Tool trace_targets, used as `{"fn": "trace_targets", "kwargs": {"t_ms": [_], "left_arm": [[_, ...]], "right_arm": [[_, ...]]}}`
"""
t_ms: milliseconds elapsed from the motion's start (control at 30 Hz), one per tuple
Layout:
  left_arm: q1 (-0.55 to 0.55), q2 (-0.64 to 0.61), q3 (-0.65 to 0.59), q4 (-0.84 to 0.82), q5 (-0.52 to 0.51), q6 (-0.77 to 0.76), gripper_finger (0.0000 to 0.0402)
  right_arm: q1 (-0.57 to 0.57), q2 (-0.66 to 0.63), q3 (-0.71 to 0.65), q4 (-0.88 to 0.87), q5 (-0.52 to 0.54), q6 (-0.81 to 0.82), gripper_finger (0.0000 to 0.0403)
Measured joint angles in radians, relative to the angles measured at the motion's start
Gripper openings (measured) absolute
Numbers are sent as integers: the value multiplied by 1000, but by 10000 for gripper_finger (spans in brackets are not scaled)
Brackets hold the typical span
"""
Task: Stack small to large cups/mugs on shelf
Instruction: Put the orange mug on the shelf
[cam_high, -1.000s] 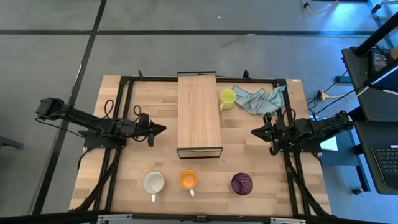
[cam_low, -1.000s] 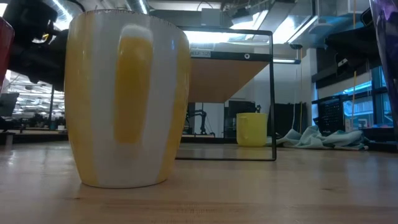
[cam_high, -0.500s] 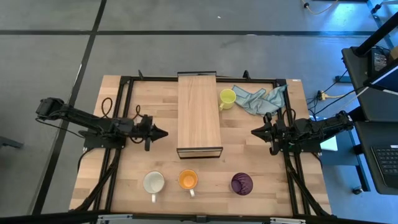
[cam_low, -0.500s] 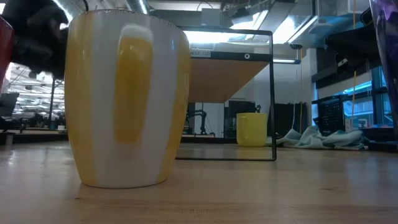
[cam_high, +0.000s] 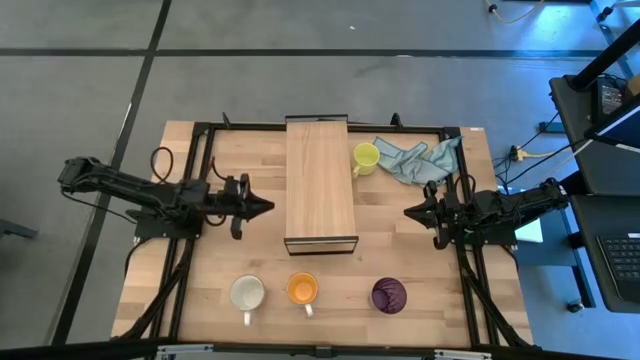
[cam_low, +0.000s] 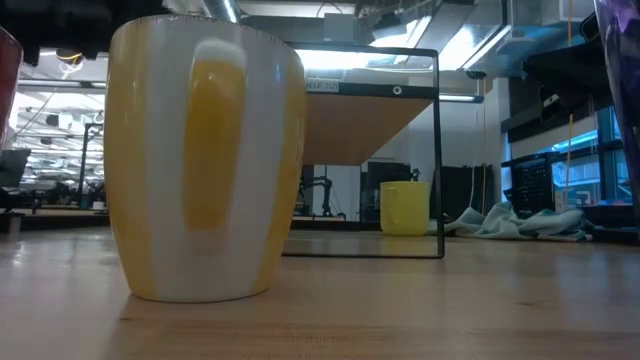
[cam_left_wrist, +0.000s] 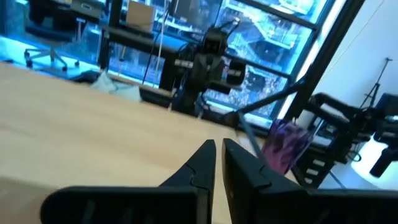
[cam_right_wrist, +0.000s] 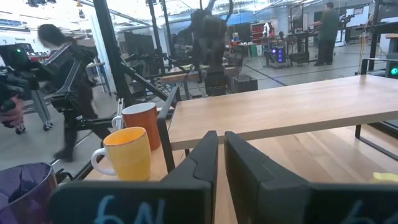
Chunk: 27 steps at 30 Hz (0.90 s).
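The shelf (cam_high: 321, 185) is a long light-wood board on a dark frame, standing mid-table. A yellow mug (cam_high: 365, 157) stands on the table at its far right; it also shows in the low view (cam_low: 405, 207). Along the near edge stand a white-lined mug (cam_high: 247, 294), an orange-lined mug (cam_high: 302, 290) and a dark purple mug (cam_high: 388, 295), each on its base. My left gripper (cam_high: 268, 208) is shut and empty, just left of the shelf. My right gripper (cam_high: 408, 212) is shut and empty, right of the shelf.
A blue-grey cloth (cam_high: 415, 158) lies crumpled at the far right, against the yellow mug. Bare tabletop lies between each gripper and the shelf, and between the shelf's near end and the row of mugs. People move in the room beyond the table (cam_right_wrist: 62, 93).
My left gripper has gone a little toward the table's right edge, closer to the shelf, and its arm's dark shape has risen at the top left of the low view. It has stayed shut. The mugs, the shelf and my right arm have kept still.
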<state>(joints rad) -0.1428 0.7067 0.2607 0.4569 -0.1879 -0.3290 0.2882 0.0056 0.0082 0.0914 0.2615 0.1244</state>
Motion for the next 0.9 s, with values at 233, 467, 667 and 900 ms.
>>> {"fn": "trace_targets", "kwargs": {"t_ms": [233,467,667,900], "left_arm": [[1,0,87,7,-27,-25,23],[0,0,162,9,-61,-28,23],[0,0,170,8,-61,-28,23],[0,-1,170,-53,-61,-19,23]], "right_arm": [[0,0,0,0,0,0,32],[0,0,0,0,0,1,32],[0,0,0,0,0,1,32],[0,0,0,0,0,0,32]]}}
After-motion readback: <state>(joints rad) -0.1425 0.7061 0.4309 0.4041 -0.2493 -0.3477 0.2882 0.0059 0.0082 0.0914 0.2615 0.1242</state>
